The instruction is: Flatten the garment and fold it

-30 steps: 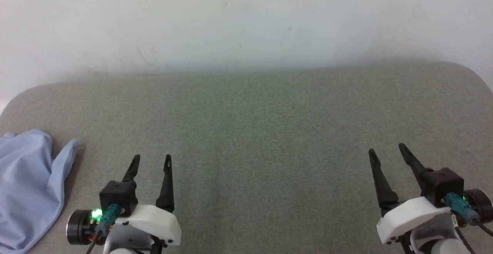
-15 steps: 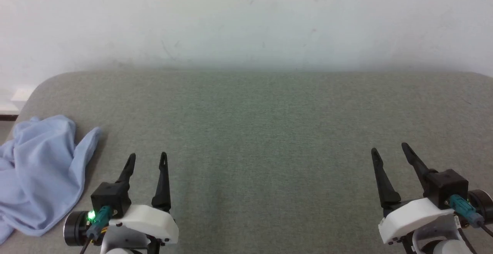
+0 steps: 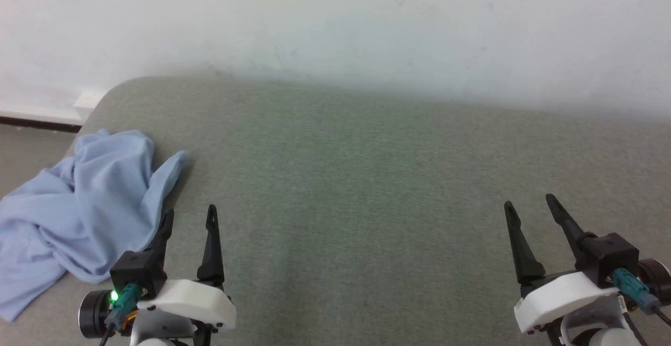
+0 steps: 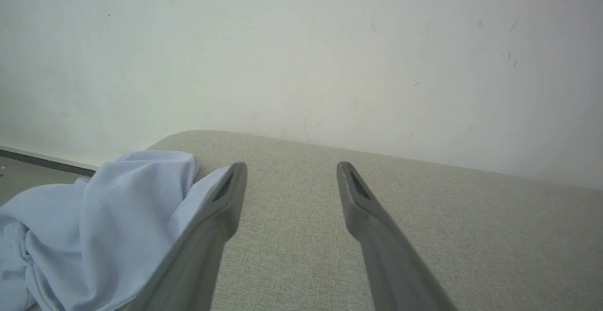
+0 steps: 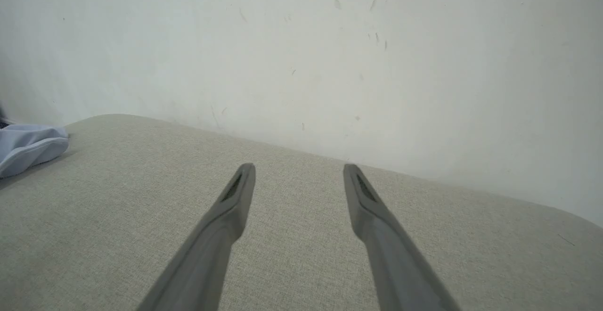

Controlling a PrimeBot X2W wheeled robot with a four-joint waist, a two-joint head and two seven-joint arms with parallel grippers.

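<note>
My garment (image 3: 89, 199) lies in a crumpled heap at the left end of the grey fabric-covered worktop (image 3: 367, 178), near its rounded corner. It is pale blue and soft, gathered into deep folds, with one flap pointing toward the middle. My left gripper (image 3: 190, 212) hangs just beside the heap, fingers spread and holding nothing; I cannot tell whether its outer finger touches the cloth. My right gripper (image 3: 528, 200), spread and empty too, is well apart from it
</note>
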